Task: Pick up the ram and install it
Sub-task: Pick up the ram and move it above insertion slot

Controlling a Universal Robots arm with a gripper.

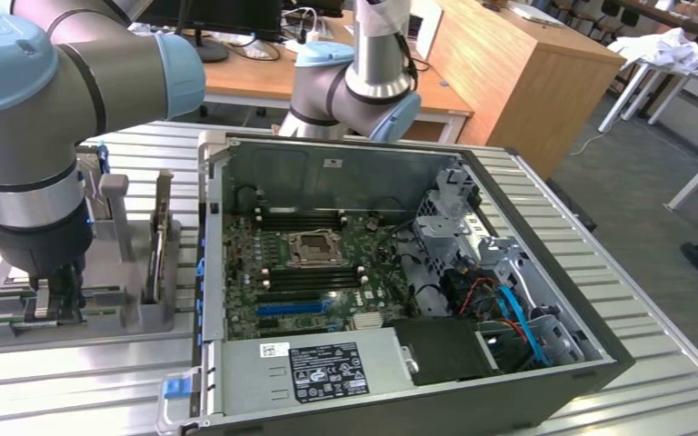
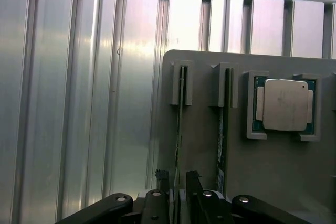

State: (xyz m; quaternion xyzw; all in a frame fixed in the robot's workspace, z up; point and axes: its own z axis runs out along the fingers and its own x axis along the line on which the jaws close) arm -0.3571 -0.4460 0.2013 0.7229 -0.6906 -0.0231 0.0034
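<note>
The ram point(image 2: 178, 129) stands on its edge in a slot of the grey holder point(image 2: 202, 145), seen edge-on as a thin green strip. My gripper point(image 2: 177, 177) is down over it, one dark finger against each face of the stick, shut on it. In the exterior view the gripper point(image 1: 55, 304) reaches down into the grey holder point(image 1: 70, 334) at the exterior view's left, beside the open computer case point(image 1: 531, 272). The motherboard's dark memory slots point(image 1: 313, 272) lie beside the processor socket point(image 1: 315, 243).
A second green stick point(image 2: 220, 135) stands in the neighbouring slot, close to my fingers. A silver processor point(image 2: 285, 105) sits in its own pocket of the holder. A blue slot strip point(image 1: 291, 308) lies on the motherboard. The ribbed metal table point(image 2: 79, 103) surrounds the holder.
</note>
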